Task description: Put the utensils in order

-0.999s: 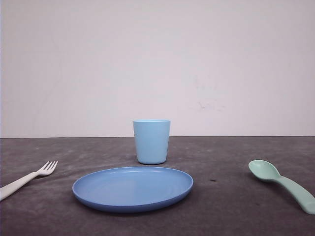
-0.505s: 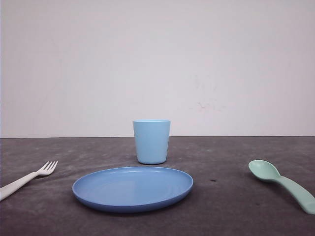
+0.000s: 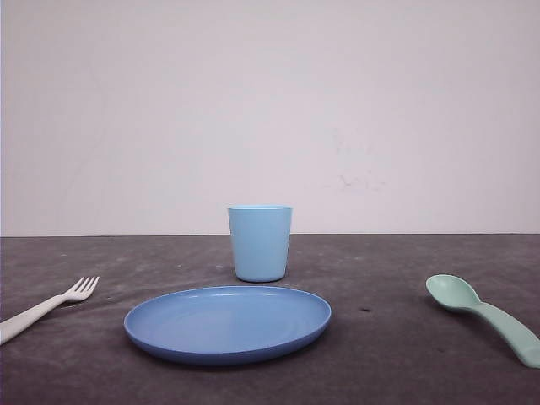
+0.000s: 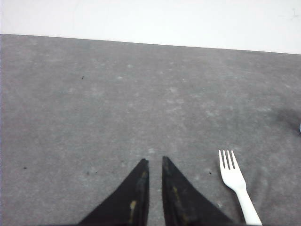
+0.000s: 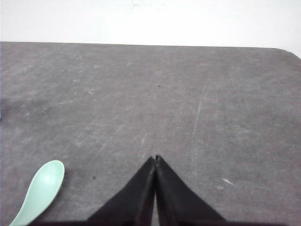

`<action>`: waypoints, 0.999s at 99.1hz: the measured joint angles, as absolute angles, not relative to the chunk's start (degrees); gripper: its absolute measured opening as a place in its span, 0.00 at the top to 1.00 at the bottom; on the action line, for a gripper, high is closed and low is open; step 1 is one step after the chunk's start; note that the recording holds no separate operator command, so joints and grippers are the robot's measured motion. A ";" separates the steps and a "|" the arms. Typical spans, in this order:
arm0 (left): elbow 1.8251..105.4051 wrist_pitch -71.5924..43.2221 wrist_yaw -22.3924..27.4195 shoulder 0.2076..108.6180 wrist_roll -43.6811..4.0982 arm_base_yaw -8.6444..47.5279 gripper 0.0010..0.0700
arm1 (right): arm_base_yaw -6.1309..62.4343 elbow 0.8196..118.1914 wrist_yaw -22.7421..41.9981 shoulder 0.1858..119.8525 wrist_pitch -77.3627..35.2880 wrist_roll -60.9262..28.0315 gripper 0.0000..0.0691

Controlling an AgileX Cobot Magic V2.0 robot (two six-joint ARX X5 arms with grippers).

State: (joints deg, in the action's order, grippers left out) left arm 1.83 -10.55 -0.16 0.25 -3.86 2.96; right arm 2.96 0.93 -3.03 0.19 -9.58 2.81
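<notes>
A small white fork point(image 3: 51, 305) lies on the dark table at the far left, tines pointing away from the front edge. In the left wrist view the fork point(image 4: 233, 176) lies on the table just beside my left gripper point(image 4: 154, 161). That gripper's black fingers stand a narrow gap apart with nothing between them. A mint-green spoon point(image 3: 485, 316) lies at the far right, bowl away from the front edge. In the right wrist view the spoon's bowl point(image 5: 40, 190) lies off to one side of my right gripper point(image 5: 155, 157), which is shut and empty.
A round blue plate point(image 3: 169, 337) sits at the front centre of the table. A light blue cup point(image 3: 260, 243) stands upright just behind it. A white wall runs along the table's far edge.
</notes>
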 joint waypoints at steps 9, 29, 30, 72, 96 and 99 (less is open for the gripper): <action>1.83 -10.55 -0.16 0.25 -3.86 2.96 0.98 | 2.96 0.93 -3.03 0.19 -9.58 2.81 1.00; 1.83 -10.55 -0.16 0.25 -3.86 2.96 0.98 | 2.96 0.93 -3.03 0.19 -9.56 2.81 1.00; 1.83 -10.55 -0.16 0.25 -3.88 2.96 0.98 | 2.96 0.93 -3.03 0.19 -9.58 2.81 1.00; 1.83 -10.55 -0.16 0.25 -3.86 2.96 0.98 | 2.96 0.93 -3.29 0.19 -9.61 3.57 1.00; 1.83 -10.52 -0.16 0.25 -4.16 2.96 0.98 | 2.96 0.93 -3.44 0.19 -9.69 5.28 1.00; 1.83 -10.50 -0.16 0.25 -4.58 2.96 0.98 | 2.96 0.93 -3.44 0.19 -9.69 5.76 1.00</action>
